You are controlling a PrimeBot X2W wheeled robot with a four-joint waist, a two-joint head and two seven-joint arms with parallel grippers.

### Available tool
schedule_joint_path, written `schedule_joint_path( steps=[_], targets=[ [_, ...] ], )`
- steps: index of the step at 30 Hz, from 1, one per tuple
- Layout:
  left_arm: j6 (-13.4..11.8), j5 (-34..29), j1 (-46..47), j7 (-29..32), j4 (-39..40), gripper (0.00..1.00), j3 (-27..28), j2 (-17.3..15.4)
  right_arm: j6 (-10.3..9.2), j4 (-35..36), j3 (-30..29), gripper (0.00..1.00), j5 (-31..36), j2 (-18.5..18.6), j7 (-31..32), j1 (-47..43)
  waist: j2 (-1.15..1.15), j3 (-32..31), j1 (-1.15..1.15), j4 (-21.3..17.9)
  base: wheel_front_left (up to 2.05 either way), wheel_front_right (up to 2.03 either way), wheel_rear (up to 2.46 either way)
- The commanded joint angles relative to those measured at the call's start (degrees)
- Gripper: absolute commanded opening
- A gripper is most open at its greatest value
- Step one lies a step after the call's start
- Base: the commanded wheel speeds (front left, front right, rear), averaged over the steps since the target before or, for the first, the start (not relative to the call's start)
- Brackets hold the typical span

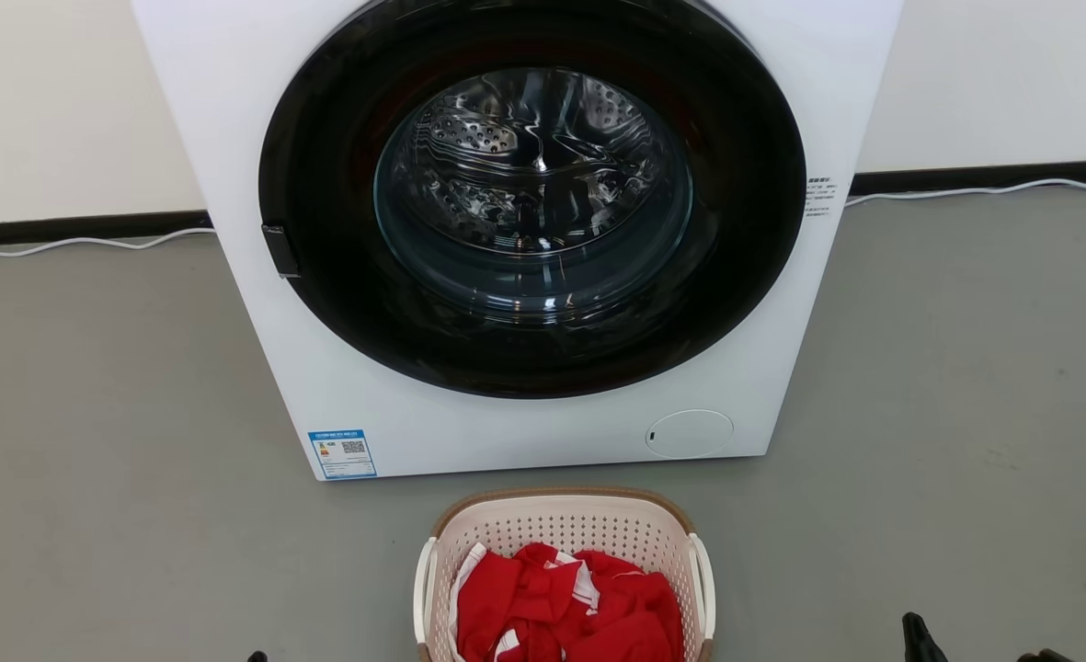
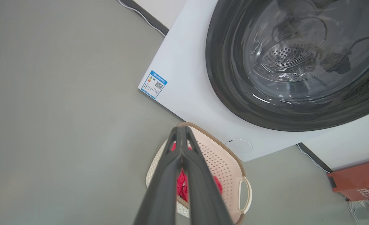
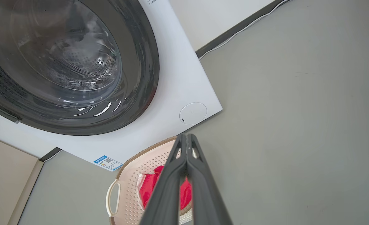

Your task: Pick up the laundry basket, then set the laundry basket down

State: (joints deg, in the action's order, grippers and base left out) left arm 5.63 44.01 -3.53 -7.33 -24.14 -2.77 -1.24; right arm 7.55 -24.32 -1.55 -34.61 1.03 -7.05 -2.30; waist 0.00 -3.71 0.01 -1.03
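The laundry basket point(image 1: 565, 529) sits on the grey floor point(image 1: 120, 414) just in front of the washing machine point(image 1: 524, 432), with red cloth point(image 1: 561, 607) inside. The left claw point(image 2: 181, 130) and right claw point(image 3: 186, 137) hang on either side of it, apart from its handles. Both are closed and empty.
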Motion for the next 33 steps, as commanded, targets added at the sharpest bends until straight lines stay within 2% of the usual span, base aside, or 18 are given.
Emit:
schedule_joint_path(
  steps=[1,33],
  targets=[
    [0.6,1.9,3.1,0.4,1.8,0.0,1.2,-0.8,-0.02,1.9,-0.1,0.0,-2.3,0.9,0.5,2.6,0.0,0.1,-0.01,0.0,0.0,0.0,0.0],
    [1.1,19.9,5.7,5.6,5.0,0.0,4.3,-1.1,-0.04,5.1,-2.0,0.0,-23.8,1.3,5.6,4.9,0.0,1.6,-0.01,0.4,0.0,0.0,0.0]
  ],
)
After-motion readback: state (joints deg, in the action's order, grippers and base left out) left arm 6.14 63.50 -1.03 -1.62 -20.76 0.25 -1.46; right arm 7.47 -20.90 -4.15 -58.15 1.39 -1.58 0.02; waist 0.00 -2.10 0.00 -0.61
